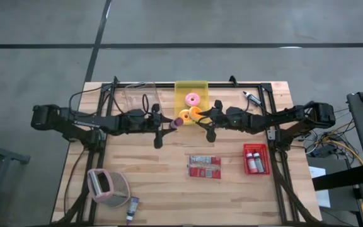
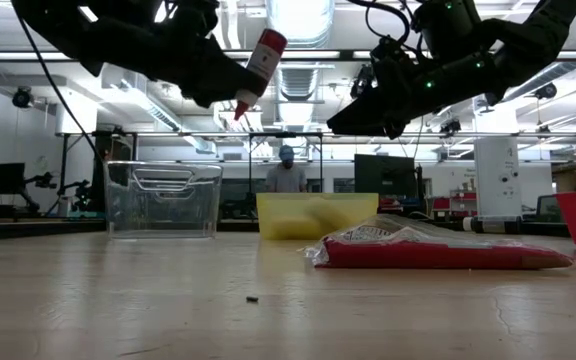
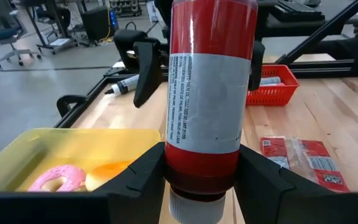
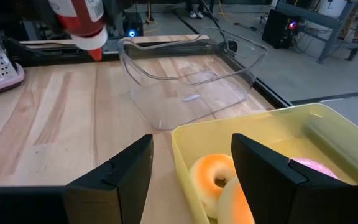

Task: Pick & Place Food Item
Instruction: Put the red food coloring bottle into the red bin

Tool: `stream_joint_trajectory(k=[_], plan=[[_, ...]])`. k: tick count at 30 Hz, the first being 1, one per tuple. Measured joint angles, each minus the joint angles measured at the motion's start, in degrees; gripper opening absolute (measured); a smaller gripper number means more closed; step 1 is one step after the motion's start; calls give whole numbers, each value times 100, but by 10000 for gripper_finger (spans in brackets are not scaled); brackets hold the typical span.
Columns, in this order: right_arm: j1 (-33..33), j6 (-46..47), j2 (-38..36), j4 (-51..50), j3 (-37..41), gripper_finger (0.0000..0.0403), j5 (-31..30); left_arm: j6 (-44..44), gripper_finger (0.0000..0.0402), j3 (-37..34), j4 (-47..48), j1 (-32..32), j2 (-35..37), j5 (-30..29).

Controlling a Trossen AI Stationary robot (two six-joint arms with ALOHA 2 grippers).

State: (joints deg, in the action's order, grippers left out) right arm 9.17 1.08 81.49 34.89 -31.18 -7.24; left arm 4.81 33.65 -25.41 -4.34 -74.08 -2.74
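Your left claw (image 3: 197, 180) is clamped around a red plastic sauce bottle (image 3: 210, 93) with a white label, cap pointing down, held in the air just left of centre in the overhead frame. Your right claw (image 4: 191, 168) stands half open and empty above the yellow plastic tub (image 1: 191, 93) at upper centre. In that tub lie smooth ring-shaped donuts: one pink (image 1: 193, 98), two orange (image 4: 215, 175). A clear, rounded plastic bin (image 4: 191, 81) sits on the slatted wooden worktop (image 1: 162, 183) beside it.
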Motion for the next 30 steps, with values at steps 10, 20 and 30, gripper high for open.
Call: stream_joint_trajectory(k=[10, 20, 30], plan=[[-2, 0, 2, -2, 0, 215, -1, 97, 159, 2, -66, 0, 0, -2], [-2, 643, 2, 222, 0, 215, -5, 175, 159, 18, -242, 0, 2, -2], [-2, 580, 2, 1038, -190, 215, 139, 296, 159, -9, -335, 0, 4, -2]])
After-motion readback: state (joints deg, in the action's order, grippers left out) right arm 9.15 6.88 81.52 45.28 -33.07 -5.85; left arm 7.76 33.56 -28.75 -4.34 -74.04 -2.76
